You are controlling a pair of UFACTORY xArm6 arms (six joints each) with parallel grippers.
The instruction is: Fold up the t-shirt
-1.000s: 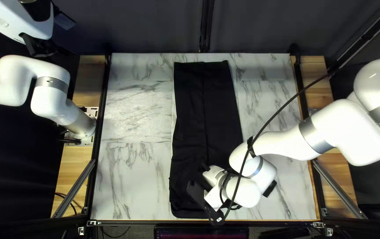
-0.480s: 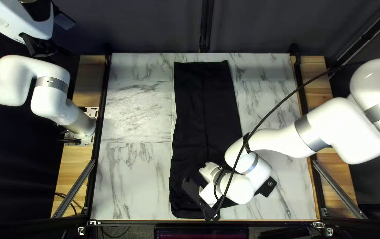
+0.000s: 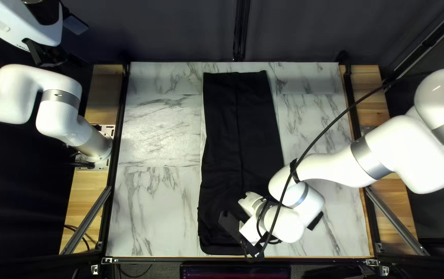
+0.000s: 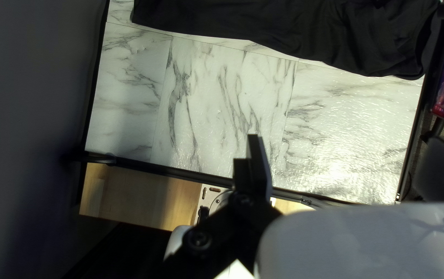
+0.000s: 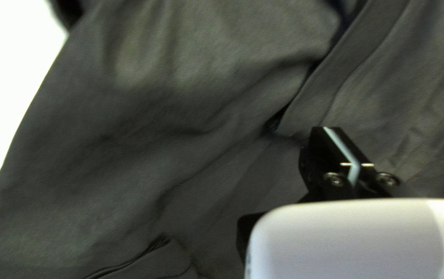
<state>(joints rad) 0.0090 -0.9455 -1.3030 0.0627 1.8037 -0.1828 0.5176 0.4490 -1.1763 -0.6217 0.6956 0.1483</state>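
- The marble worktop (image 3: 160, 155) fills the middle of the top left view, with wooden strips along its left and right edges.
- The black t-shirt (image 3: 239, 147) lies on it as a long narrow band with both sides folded in. It runs from the far edge to the near edge, roughly midway between the left and right edges. Its near end is wider and rumpled.
- The right arm (image 3: 361, 166) reaches in from the right edge and bends low over the shirt's near end.
- The left arm (image 3: 32, 100) is folded up outside the left edge, well apart from the shirt.
- The right gripper (image 5: 324, 135) has its fingers pressed together, with only a thin pale line between them. Its tips sit at a fold of the shirt, and I cannot tell whether cloth is caught between them.
- The left gripper (image 3: 47, 56) hangs spread and empty by the left edge.
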